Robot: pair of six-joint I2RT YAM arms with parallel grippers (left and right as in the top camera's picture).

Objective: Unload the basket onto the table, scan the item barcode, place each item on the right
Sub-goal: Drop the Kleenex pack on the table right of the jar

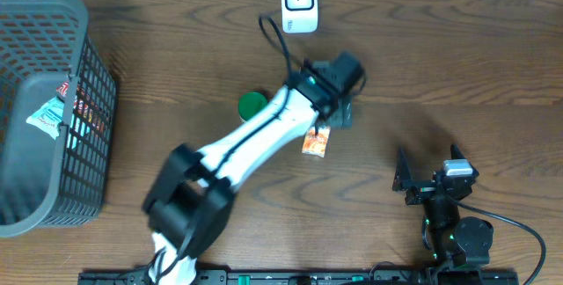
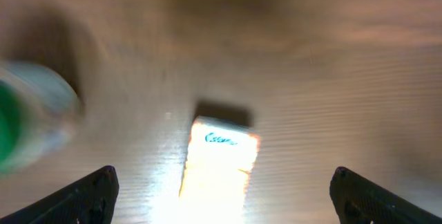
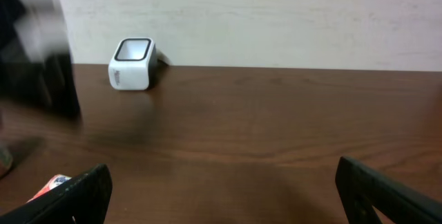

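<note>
Small orange packet (image 1: 315,142) (lying flat)

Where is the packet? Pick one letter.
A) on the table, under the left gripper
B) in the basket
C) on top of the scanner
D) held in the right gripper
A: the packet lies on the table below the left gripper, whose jaws stand wide apart on either side of it without touching it.

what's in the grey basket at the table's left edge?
A white-and-red wrapper lies inside the basket, by its mesh wall. More packaging shows through the mesh, too covered to identify.
</note>
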